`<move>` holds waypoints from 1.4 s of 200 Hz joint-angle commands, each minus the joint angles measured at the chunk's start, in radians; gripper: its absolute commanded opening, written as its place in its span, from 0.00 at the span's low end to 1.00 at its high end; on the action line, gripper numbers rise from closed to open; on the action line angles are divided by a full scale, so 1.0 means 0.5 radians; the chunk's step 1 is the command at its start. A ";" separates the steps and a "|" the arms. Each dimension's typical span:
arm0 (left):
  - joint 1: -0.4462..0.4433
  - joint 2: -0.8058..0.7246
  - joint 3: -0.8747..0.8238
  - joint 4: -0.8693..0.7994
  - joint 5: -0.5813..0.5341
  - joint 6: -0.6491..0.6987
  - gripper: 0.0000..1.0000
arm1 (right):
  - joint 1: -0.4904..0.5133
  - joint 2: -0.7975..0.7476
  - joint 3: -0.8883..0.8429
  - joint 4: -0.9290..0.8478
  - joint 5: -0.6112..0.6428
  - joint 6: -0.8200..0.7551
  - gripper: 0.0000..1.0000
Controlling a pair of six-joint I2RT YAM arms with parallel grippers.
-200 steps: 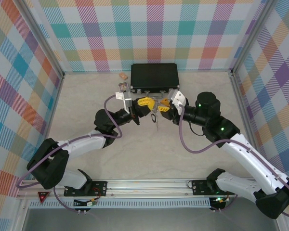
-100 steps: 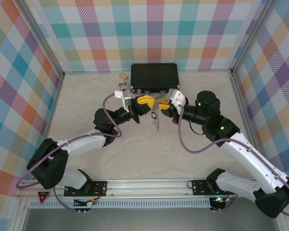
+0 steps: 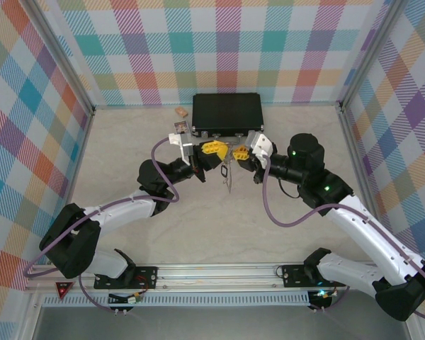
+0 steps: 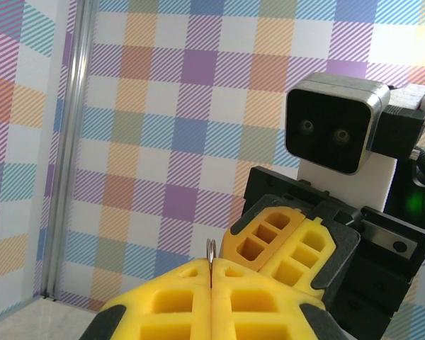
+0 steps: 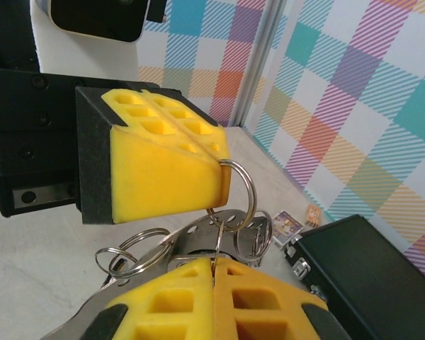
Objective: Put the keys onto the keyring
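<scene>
Bare table [image 3: 113, 163] lies open on both sides and toward the near edge. The black case [image 3: 227, 113] sits by the far wall. Just before it, the left gripper [image 3: 214, 150] and the right gripper [image 3: 239, 151] each clench the keyring [image 3: 229, 180] (raised, hanging edge-on between them).

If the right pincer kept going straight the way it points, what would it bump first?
Probably the left pincer: its yellow foam pads, pinching a small silver wire ring, sit just ahead of the right pincer, though depth is unclear.
</scene>
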 commanded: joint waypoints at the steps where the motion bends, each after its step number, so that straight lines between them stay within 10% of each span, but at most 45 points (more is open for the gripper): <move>1: -0.027 -0.014 0.056 0.118 0.002 -0.014 0.00 | 0.025 0.007 0.059 0.001 -0.073 -0.045 0.00; 64: -0.027 -0.026 0.050 0.118 -0.021 -0.019 0.00 | 0.082 0.033 0.033 -0.109 -0.127 -0.141 0.00; 141: -0.027 -0.042 0.013 0.119 -0.029 0.019 0.00 | 0.053 -0.080 -0.012 -0.016 0.004 0.030 0.26; 280: -0.014 -0.045 -0.012 0.120 0.040 0.038 0.00 | -0.288 0.182 0.355 -0.231 -0.738 0.424 0.29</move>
